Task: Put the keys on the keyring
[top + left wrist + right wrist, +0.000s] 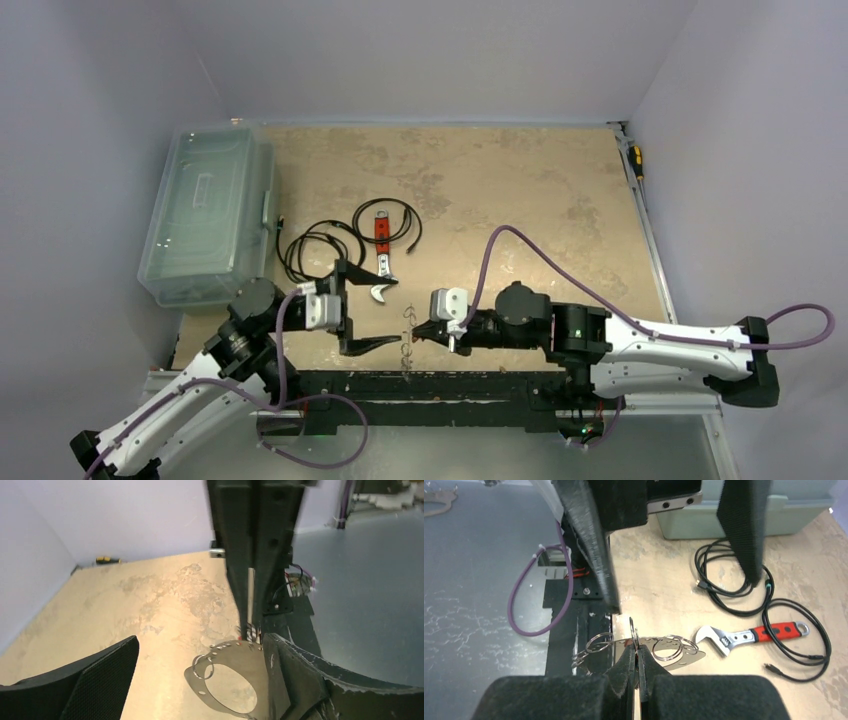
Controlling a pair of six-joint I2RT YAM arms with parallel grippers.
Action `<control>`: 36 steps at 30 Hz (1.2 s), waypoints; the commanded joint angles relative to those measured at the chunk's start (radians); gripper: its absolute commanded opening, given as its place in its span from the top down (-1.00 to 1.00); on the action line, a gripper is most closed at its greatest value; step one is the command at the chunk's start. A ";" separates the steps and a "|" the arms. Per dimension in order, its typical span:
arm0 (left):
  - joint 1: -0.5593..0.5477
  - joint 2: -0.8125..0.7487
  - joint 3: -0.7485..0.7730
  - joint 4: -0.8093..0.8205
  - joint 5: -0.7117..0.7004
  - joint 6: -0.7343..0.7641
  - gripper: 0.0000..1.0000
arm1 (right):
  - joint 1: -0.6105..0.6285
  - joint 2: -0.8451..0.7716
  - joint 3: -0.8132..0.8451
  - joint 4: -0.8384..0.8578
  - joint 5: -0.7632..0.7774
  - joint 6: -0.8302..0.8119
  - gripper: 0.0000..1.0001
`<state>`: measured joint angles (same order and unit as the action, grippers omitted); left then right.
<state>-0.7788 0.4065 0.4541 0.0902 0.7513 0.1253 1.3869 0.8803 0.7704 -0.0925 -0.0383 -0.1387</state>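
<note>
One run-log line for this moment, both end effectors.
left end effector open around flat metal plate | right end effector shut on thin upright ring | wrench untouched

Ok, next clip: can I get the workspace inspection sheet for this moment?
Surface: table top tan, worn, blotchy.
Job's things: keyring cluster is held up above the table between both pincers; single keys cannot be told apart.
Clutter: wrench; clear plastic bin at far left; screwdriver by the right edge.
Grippers: left pincer open, holding nothing; right pincer shut on thin ring standing on edge.
Cables: black cables coiled beside the wrench; purple arm cable arched over the table.
Surroundings: plain walls; nobody seen.
</note>
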 commanded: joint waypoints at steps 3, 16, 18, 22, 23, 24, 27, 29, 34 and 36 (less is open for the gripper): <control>0.004 0.156 0.238 -0.175 -0.156 -0.285 -0.93 | 0.003 0.065 0.239 -0.269 0.026 0.002 1.00; 0.004 0.065 0.238 -0.256 -0.319 -0.165 -0.97 | 0.003 0.219 0.436 -0.628 0.112 0.097 1.00; 0.004 0.039 0.212 -0.238 -0.295 -0.150 -0.91 | 0.003 0.224 0.434 -0.638 0.099 0.101 1.00; -0.023 0.060 0.160 -0.188 -0.199 -0.143 -0.72 | 0.003 0.242 0.462 -0.661 0.076 0.084 1.00; -0.041 0.082 0.167 -0.194 -0.182 -0.141 -0.71 | 0.003 0.248 0.475 -0.669 0.069 0.074 1.00; -0.060 0.100 0.176 -0.203 -0.163 -0.133 -0.68 | 0.004 0.253 0.485 -0.673 0.069 0.068 1.00; -0.113 0.131 0.181 -0.208 -0.167 -0.096 -0.59 | 0.003 0.267 0.519 -0.700 0.063 0.050 1.00; -0.152 0.152 0.185 -0.220 -0.166 -0.076 -0.52 | 0.004 0.275 0.539 -0.712 0.053 0.036 1.00; -0.293 0.228 0.223 -0.283 -0.215 -0.014 -0.42 | 0.004 0.278 0.567 -0.712 0.040 0.006 1.00; -0.347 0.242 0.238 -0.310 -0.251 0.010 -0.39 | 0.003 0.276 0.568 -0.714 0.040 0.003 1.00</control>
<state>-1.0378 0.6193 0.6373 -0.1680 0.5457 0.0574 1.3872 1.1656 1.2858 -0.8093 0.0223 -0.1062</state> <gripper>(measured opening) 0.709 0.011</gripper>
